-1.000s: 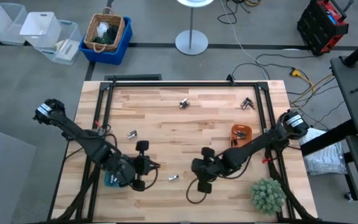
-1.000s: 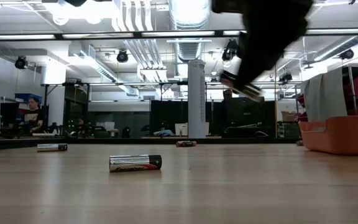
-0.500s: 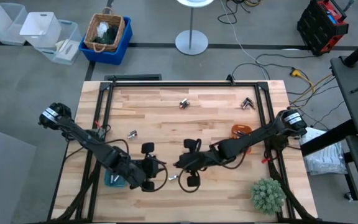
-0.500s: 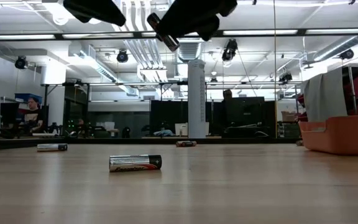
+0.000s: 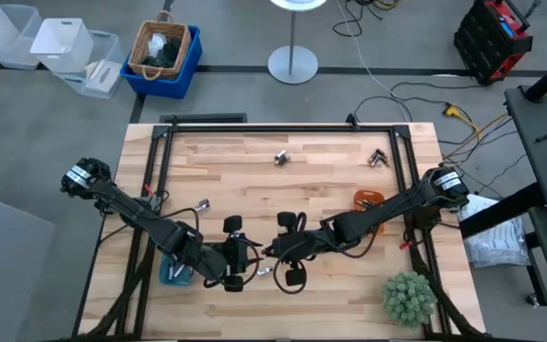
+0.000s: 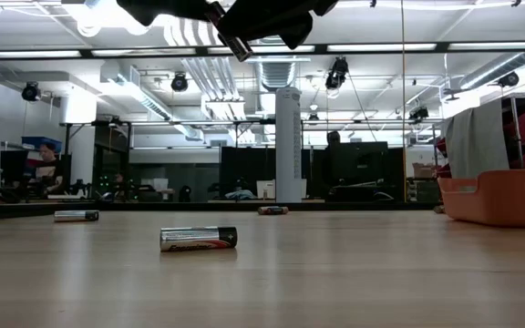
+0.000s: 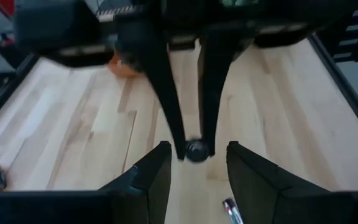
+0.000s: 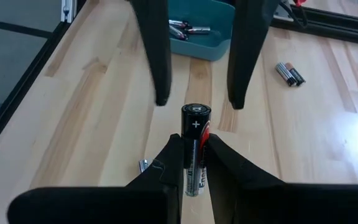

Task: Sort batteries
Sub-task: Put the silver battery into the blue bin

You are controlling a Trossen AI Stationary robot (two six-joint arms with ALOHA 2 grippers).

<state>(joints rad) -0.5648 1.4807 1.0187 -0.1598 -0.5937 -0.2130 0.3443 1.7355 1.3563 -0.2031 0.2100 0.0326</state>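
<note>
plus sign on battery [image 8: 196, 149] end, brand unreadable

- The left gripper [image 5: 251, 259] and the right gripper [image 5: 271, 253] face each other tip to tip above the near middle of the pale wooden table [image 5: 321, 180].
- A held black and silver cylindrical battery [image 8: 195, 149] sits clamped between the right gripper's fingers, pointing into the gap between the left gripper's spread fingers.
- A loose metal battery [image 5: 264, 271] lies on the table just below both grippers.
- The teal plastic tray [image 5: 171, 274], with batteries in it, sits at the near left.
- The orange plastic tray [image 5: 368, 201] sits at the right edge.
- A pair of batteries [image 5: 202, 204] lies left of centre, behind the teal tray.
</note>
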